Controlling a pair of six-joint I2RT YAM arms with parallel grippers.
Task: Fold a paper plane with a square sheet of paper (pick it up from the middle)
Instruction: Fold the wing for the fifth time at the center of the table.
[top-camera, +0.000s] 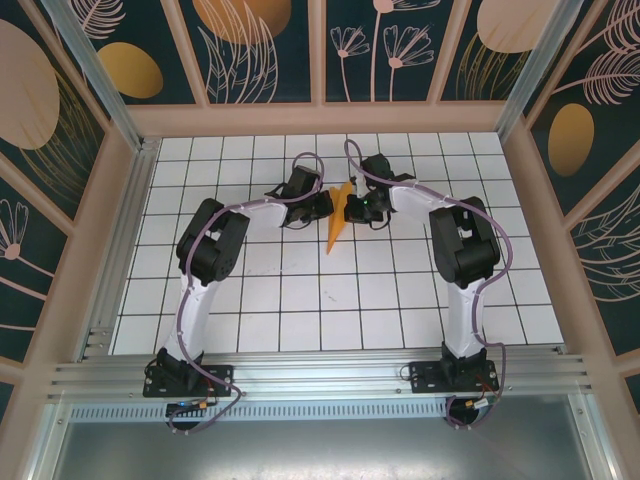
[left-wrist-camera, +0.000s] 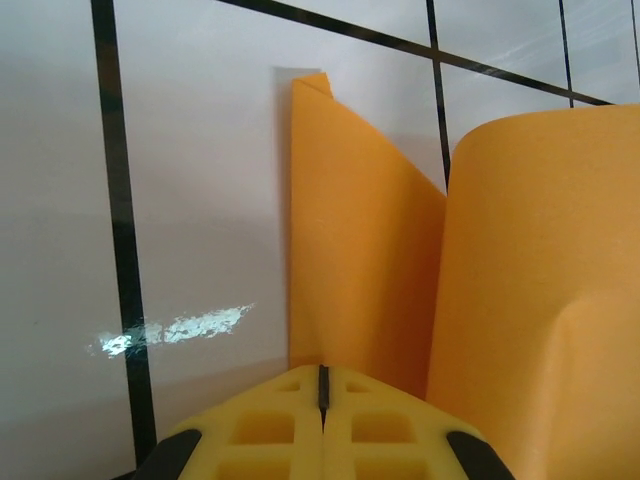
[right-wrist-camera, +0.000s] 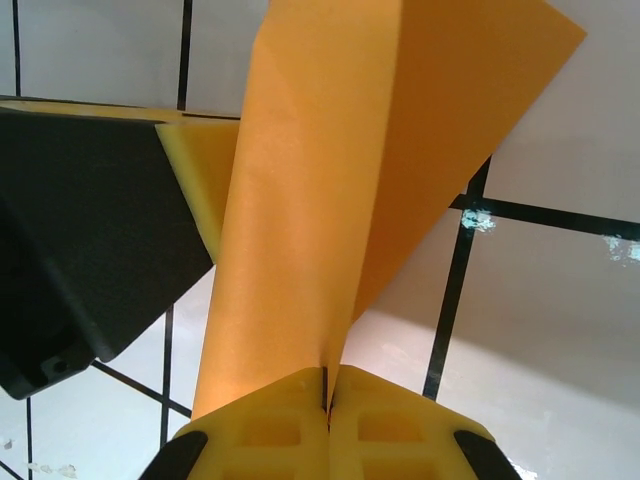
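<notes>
The bright-orange sheet of paper (top-camera: 337, 226) is folded into a narrow pointed dart and hangs between the two arms over the middle of the grid table, tip toward the near side. My right gripper (right-wrist-camera: 327, 385) is shut on a folded edge of the paper (right-wrist-camera: 300, 200), which rises steeply from its jaws. My left gripper (left-wrist-camera: 322, 385) is shut too, with a paper flap (left-wrist-camera: 360, 250) standing straight out of its closed tips and a curled fold at the right. Its yellow finger (right-wrist-camera: 195, 165) meets the paper from the other side. In the top view the left gripper (top-camera: 327, 207) and right gripper (top-camera: 353, 208) face each other.
The white grid table (top-camera: 300, 300) lies under both arms. Beige frame posts and leaf-patterned walls (top-camera: 130, 70) enclose it on three sides. An aluminium rail (top-camera: 320, 370) carrying the arm bases runs along the near edge.
</notes>
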